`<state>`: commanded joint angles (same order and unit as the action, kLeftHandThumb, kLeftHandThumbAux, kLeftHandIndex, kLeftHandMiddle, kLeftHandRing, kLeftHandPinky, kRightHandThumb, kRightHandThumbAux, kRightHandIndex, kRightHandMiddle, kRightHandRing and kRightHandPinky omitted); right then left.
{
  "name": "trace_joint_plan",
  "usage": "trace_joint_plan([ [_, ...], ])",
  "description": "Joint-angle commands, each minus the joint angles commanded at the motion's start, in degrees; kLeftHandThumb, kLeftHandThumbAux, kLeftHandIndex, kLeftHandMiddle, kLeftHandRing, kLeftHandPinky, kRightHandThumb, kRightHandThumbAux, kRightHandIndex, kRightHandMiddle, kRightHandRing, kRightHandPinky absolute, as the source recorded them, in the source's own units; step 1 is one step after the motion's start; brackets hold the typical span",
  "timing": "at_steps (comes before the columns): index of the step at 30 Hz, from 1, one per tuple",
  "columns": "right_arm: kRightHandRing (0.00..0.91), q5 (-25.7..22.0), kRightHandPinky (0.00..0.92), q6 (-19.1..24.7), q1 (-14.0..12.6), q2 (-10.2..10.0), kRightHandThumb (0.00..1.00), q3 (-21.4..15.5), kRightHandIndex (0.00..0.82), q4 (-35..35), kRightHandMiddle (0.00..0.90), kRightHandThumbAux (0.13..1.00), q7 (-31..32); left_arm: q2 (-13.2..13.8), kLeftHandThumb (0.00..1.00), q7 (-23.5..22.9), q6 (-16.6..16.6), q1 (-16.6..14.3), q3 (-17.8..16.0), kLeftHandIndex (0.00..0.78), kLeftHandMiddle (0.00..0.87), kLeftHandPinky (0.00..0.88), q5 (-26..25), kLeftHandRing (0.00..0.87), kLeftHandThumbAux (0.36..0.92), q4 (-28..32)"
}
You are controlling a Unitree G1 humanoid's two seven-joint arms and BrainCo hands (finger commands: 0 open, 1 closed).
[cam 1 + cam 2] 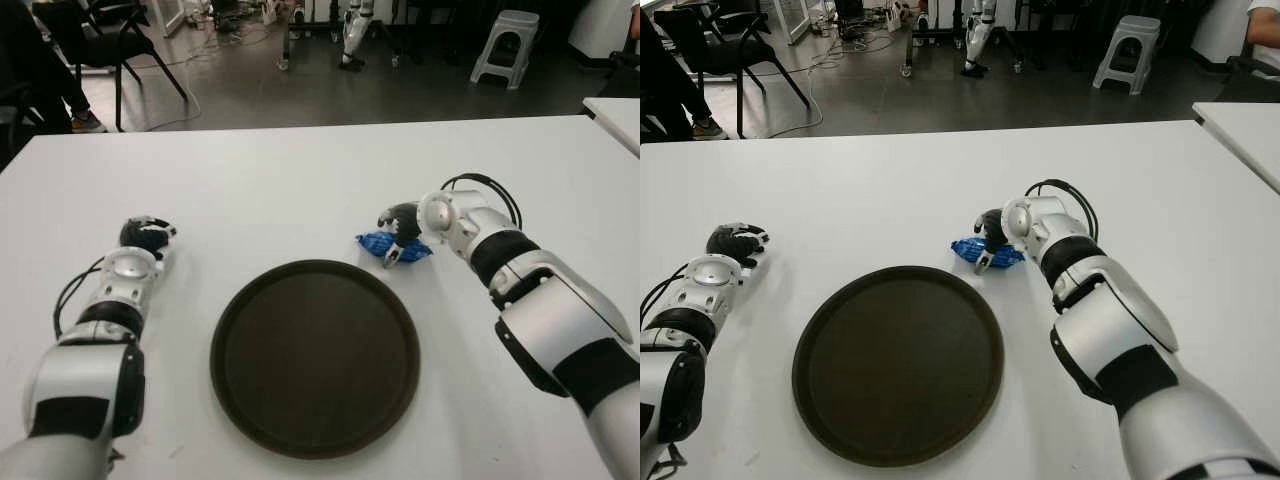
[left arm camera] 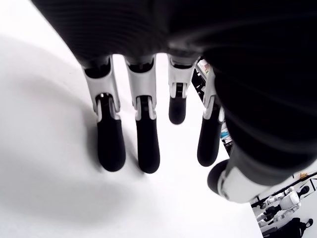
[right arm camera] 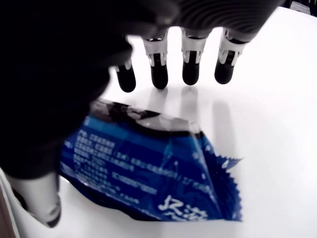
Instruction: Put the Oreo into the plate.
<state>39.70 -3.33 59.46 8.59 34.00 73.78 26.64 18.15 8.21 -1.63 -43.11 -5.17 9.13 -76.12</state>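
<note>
right wrist view: the right hand (image 3: 173, 69) was above the blue oreo packet (image 3: 148, 168), four fingers (image 3: 190, 69) stretched out past its far edge and the thumb low beside its near edge; nothing was gripped yet.
oreo packet: it lay flat on the white table (image 1: 300, 180), just beyond the plate's rim on the robot's right side, and it was not in the plate.
plate: the dark round plate (image 1: 230, 345) sat in front of the robot between the two arms, near the packet; whether packet and rim touched could not be told.
right hand in the eye views: it (image 1: 992, 240) showed right over the packet, wrist bent inward toward the plate.
left hand: it (image 1: 146, 236) showed well to the left of the plate, fingers straight and relaxed, holding nothing.
risk, slipping: the wrapper looked thin and glossy, so the fingertips closing on it would probably skid and push the packet along the table instead of pinching it.
risk, partial grip: a hold on only a crimped edge would likely let the packet swing and drop short of the plate.
risk, the rim: dragging the packet sideways could catch it on the plate's raised edge or shove the plate.
</note>
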Motion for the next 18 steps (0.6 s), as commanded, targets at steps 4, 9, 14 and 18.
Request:
trace_joint_plan([
  [4, 0.0, -0.08, 0.0, -0.59, -0.45, 0.06, 0.0, -0.33, 0.0, 0.76, 0.001, 0.694, -0.83, -0.07, 0.677, 0.21, -0.06, 0.04, -0.34, 0.398, 0.151, 0.165, -0.19, 0.16, 0.724, -0.01],
  [9, 0.0, -0.27, 0.0, -0.76, -0.34, 0.27, 0.0, -0.55, 0.0, 0.7, 0.0, 0.701, -0.23, -0.13, 0.675, 0.45, -0.07, 0.05, -0.42, 0.398, 0.151, 0.173, -0.19, 0.163, 0.724, 0.0],
  [14, 0.0, -0.88, 0.0, -0.62, -0.6, 0.62, 0.0, -1.2, 0.0, 0.68, 0.001, 0.711, -0.36, -0.09, 0.676, 0.22, 0.08, 0.06, -0.55, 0.398, 0.136, 0.157, -0.27, 0.148, 0.724, -0.07],
  [18, 0.0, -1.05, 0.0, -0.55, -0.73, 0.68, 0.0, -1.45, 0.0, 0.68, 0.0, 0.704, -0.53, -0.05, 0.676, -0.05, 0.13, 0.05, -0.68, 0.398, 0.126, 0.143, -0.4, 0.135, 0.725, -0.09],
])
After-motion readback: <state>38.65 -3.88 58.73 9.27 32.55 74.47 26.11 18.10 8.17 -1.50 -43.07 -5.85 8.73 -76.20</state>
